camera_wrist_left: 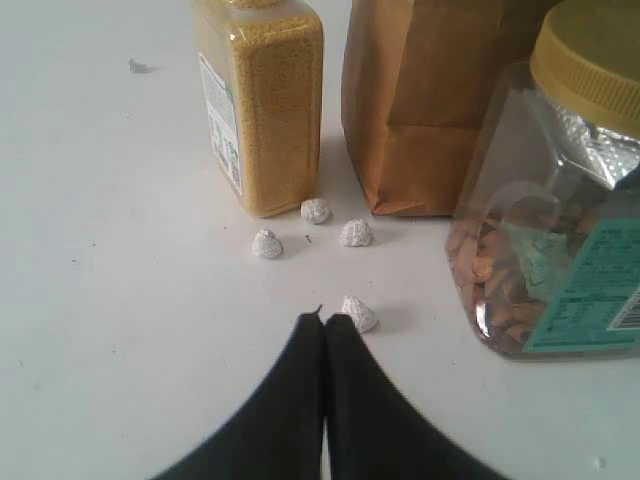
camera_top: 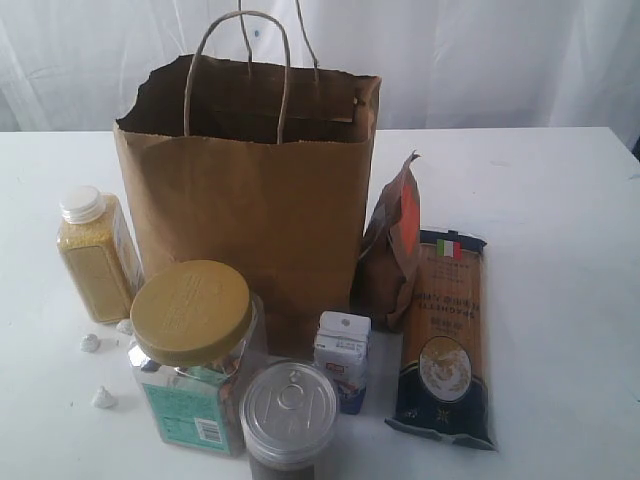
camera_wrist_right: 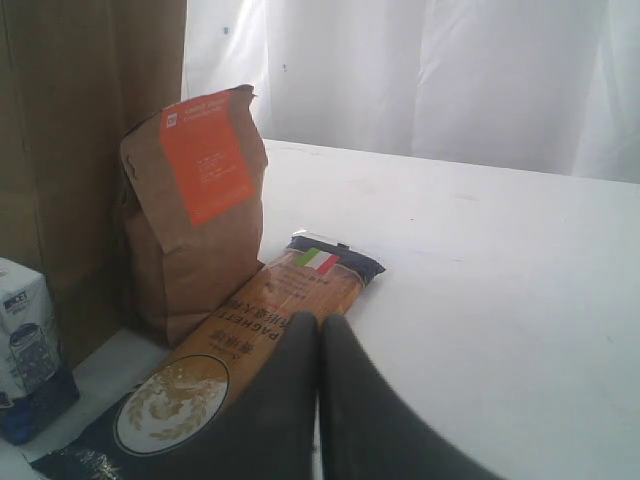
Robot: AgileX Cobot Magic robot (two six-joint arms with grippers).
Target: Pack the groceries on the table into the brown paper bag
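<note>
The brown paper bag (camera_top: pixel 255 190) stands upright and open at the middle of the white table (camera_top: pixel 560 200). Groceries surround it: a yellow-grain bottle (camera_top: pixel 95 255) to its left, a yellow-lidded clear jar (camera_top: pixel 190 350) and a silver-topped can (camera_top: pixel 290 415) in front, a small white-blue carton (camera_top: pixel 342 358), a brown orange-labelled pouch (camera_top: pixel 392 245) and a dark-blue spaghetti packet (camera_top: pixel 442 335) to its right. Neither arm shows in the exterior view. My left gripper (camera_wrist_left: pixel 324 320) is shut and empty, near the bottle (camera_wrist_left: pixel 262 105) and jar (camera_wrist_left: pixel 555 210). My right gripper (camera_wrist_right: pixel 320 322) is shut and empty in front of the spaghetti packet (camera_wrist_right: pixel 255 330) and the pouch (camera_wrist_right: pixel 195 215), short of them.
Several small foil-wrapped candies (camera_wrist_left: pixel 358 312) lie on the table between the bottle and the jar, one just off the left gripper's tip. White curtains hang behind the table. The carton (camera_wrist_right: pixel 25 345) stands at the edge of the right wrist view.
</note>
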